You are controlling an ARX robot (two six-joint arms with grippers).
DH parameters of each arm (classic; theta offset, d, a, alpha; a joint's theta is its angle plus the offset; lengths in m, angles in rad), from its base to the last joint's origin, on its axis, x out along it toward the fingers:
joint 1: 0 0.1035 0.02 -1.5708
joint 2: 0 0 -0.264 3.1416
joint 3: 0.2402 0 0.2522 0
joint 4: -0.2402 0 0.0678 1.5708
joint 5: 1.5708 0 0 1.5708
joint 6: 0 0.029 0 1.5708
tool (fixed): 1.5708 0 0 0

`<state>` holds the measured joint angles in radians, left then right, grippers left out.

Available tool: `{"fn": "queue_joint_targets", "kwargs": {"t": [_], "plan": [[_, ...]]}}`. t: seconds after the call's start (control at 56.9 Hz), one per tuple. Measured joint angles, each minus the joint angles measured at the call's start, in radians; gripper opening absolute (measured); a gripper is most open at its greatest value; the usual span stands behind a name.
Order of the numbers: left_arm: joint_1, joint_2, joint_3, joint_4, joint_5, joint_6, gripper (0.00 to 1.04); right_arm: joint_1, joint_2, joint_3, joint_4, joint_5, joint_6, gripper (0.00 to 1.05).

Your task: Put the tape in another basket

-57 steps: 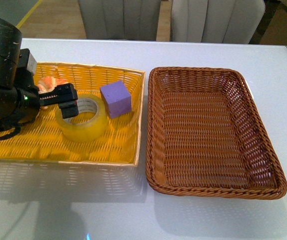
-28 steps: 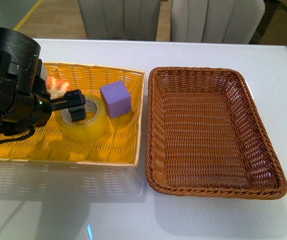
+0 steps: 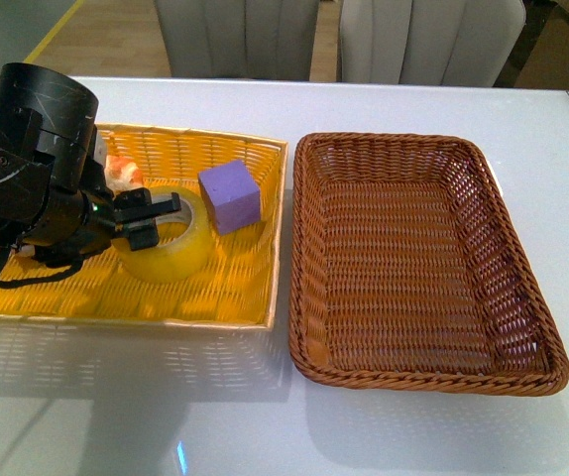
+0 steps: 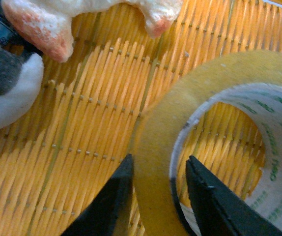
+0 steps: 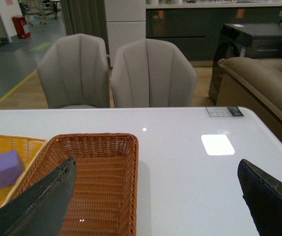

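Tape lies in the yellow basket by the counter's left edge. The left gripper has its jaws parted astride the roll's wall, not visibly pinching. Lifting and carrying it to the brown basket are yet to do. The right gripper has its jaws wide and empty.

- Left arm: black, scuffed cylindrical housing; small green light; black cable looped beneath.
- Left gripper: black, blocky; fingers dark, tapering.
- Right gripper: fingers dark grey, wedge-shaped.

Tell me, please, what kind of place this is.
Probably an office lounge or meeting area: grey padded chairs at a white table, a brown sofa beside it.
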<state>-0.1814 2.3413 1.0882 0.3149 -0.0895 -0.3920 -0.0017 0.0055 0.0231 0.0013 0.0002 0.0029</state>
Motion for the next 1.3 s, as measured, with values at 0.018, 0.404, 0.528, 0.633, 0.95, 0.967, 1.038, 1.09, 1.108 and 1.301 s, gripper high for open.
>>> {"fn": "queue_joint_targets", "kwargs": {"t": [0.018, 0.404, 0.528, 0.633, 0.95, 0.967, 1.038, 1.09, 1.108, 1.301], "plan": [[0.0, 0.0, 0.0, 0.001, -0.001, 0.0, 0.21, 0.0, 0.0, 0.0, 0.0, 0.0, 0.0, 0.96], [0.014, -0.06, -0.113, 0.082, -0.041, -0.027, 0.16, 0.0, 0.0, 0.0, 0.0, 0.0, 0.0, 0.96], [0.016, -0.127, -0.178, 0.114, -0.05, -0.039, 0.16, 0.0, 0.0, 0.0, 0.0, 0.0, 0.0, 0.96], [0.008, -0.205, -0.208, 0.123, -0.053, -0.041, 0.16, 0.0, 0.0, 0.0, 0.0, 0.0, 0.0, 0.96], [-0.139, -0.333, -0.148, 0.06, -0.016, -0.016, 0.16, 0.0, 0.0, 0.0, 0.0, 0.0, 0.0, 0.96], [-0.145, -0.332, -0.142, 0.055, -0.015, -0.015, 0.16, 0.0, 0.0, 0.0, 0.0, 0.0, 0.0, 0.96], [-0.184, -0.321, -0.102, 0.026, 0.002, -0.002, 0.16, 0.0, 0.0, 0.0, 0.0, 0.0, 0.0, 0.96], [-0.216, -0.304, -0.063, 0.002, 0.01, 0.003, 0.16, 0.0, 0.0, 0.0, 0.0, 0.0, 0.0, 0.96], [-0.222, -0.299, -0.054, -0.003, 0.011, 0.004, 0.16, 0.0, 0.0, 0.0, 0.0, 0.0, 0.0, 0.96], [-0.324, -0.203, 0.086, -0.079, 0.016, 0.009, 0.15, 0.0, 0.0, 0.0, 0.0, 0.0, 0.0, 0.96]]}}
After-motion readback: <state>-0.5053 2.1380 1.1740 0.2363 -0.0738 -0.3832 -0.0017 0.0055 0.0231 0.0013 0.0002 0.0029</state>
